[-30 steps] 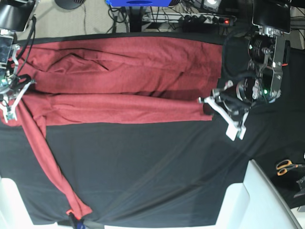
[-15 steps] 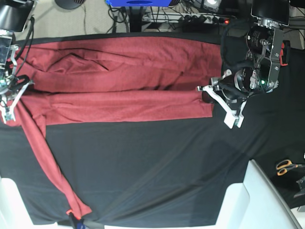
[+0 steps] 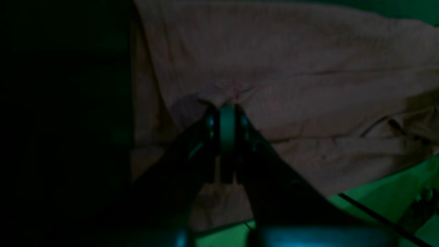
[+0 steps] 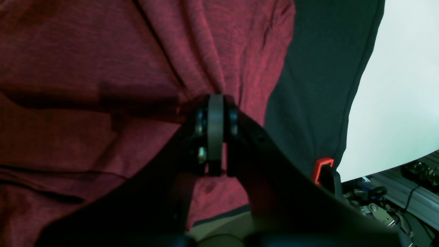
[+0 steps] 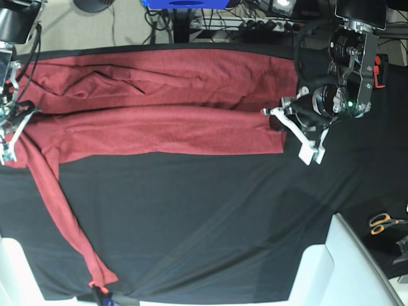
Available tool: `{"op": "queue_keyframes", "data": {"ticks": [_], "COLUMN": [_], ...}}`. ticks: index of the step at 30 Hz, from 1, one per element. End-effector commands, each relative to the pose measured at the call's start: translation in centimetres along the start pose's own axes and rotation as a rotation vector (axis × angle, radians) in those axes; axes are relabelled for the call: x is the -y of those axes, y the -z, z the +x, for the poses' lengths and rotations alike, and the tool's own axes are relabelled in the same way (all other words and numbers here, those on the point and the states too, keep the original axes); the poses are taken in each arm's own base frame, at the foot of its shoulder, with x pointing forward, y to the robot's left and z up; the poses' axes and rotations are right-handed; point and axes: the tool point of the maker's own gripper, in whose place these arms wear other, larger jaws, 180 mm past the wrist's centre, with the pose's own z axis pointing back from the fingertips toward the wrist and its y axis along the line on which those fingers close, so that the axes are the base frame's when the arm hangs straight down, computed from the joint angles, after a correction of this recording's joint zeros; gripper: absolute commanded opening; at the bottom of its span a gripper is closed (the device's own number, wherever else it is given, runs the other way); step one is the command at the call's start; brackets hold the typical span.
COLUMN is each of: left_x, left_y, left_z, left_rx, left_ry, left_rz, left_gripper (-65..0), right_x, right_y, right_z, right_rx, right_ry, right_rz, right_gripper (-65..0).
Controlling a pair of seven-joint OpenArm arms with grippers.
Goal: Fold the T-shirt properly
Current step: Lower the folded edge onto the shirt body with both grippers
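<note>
The T-shirt (image 5: 159, 95) is dusty brick-red and lies across the back of the black cloth (image 5: 204, 217), with its near strip doubled over the rest. One long sleeve (image 5: 67, 217) trails toward the front edge. My left gripper (image 5: 274, 120) is shut on the shirt's right edge; in the dim left wrist view its jaws (image 3: 226, 104) pinch a bunch of fabric (image 3: 291, 85). My right gripper (image 5: 13, 131) is shut on the shirt's left edge; the right wrist view shows it (image 4: 215, 99) closed on a red fold (image 4: 103, 68).
Orange-handled scissors (image 5: 382, 222) lie on the cloth at the right. White panels (image 5: 331, 268) stand at the front right and front left corners. An orange clip (image 5: 94, 284) sits at the front edge by the sleeve end. Cables and a power strip (image 5: 274, 24) lie behind the table.
My left gripper has moved toward the back of the table and my right one slightly to the left, with the shirt's edge held. The doubled strip's near edge has shifted back and the sleeve has drawn up a little.
</note>
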Motion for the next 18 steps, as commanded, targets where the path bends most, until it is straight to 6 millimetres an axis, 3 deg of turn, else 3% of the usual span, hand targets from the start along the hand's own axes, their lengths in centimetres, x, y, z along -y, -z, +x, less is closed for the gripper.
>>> {"op": "queue_keyframes", "data": {"ticks": [1, 18], "left_x": [0.19, 0.14], "left_y": [-0.43, -0.41], "left_z": [0.86, 0.63], "left_rx": [0.026, 0.025], "left_ry": [0.013, 0.01], "left_rz": [-0.009, -0.008], "left_gripper": [-65.0, -65.0], "right_x": [1.58, 1.13], "right_y": [-0.3, -0.23], "right_z": [0.98, 0.72], "right_rx": [0.025, 0.018], "right_ry": [0.001, 0.004], "right_rz": [-0.037, -0.028], "right_gripper": [-65.0, -64.8]}}
